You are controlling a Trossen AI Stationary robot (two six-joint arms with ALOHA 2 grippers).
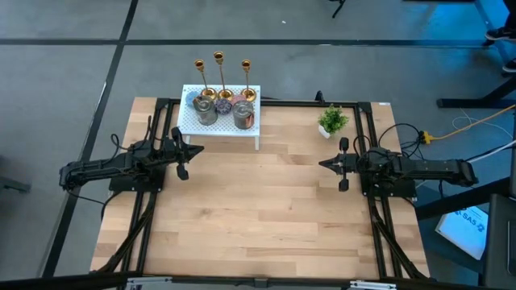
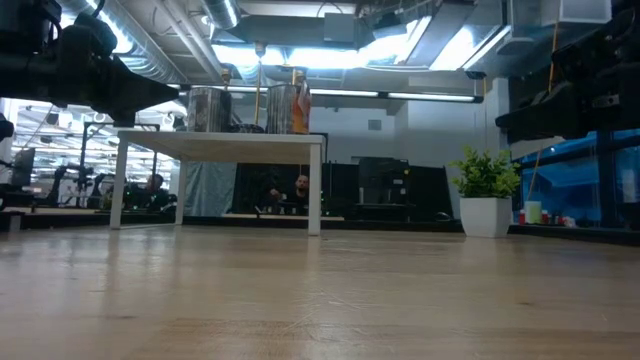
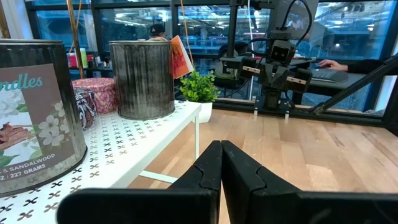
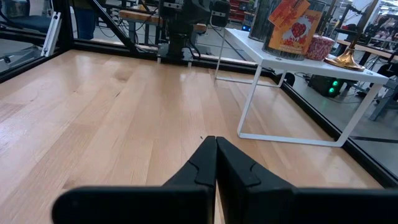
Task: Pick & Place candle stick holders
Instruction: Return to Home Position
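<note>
- Candle stick holders (image 1: 225, 96): three shiny gold ones stand upright in a row along the far edge of a white perforated shelf (image 1: 193, 126). Each has a thin stem rising from a round flared base, and neither pincer touches them.
- The shelf stands on thin white legs at the far side of the wooden counter (image 1: 258, 213), left of centre.
- Two ribbed metal tins (image 1: 206, 111) stand on the near part of the shelf, one left and one right. The right one carries an orange-red label.
- Small round candles lie between the tins and the gold bases, among them a pink patterned candle (image 3: 94, 93).
- Left pincer (image 3: 221, 149): its fingers are pressed together with nothing between them. It hangs over the counter just on the near side of the shelf's left end, pointing right, and its arm reaches in from the counter's left edge.
- Right pincer (image 4: 216, 142): it is likewise closed tight and empty. It hangs over the right side of the counter, pointing left, well apart from the shelf.
- The two pincers face each other across the middle of the counter.
- A small green plant (image 1: 331, 121) in a white pot stands on the counter to the right of the shelf, close to the far edge and on the far side of the right pincer.
- In the low view a person (image 2: 300, 187) sits in the room behind, seen beneath the shelf.
</note>
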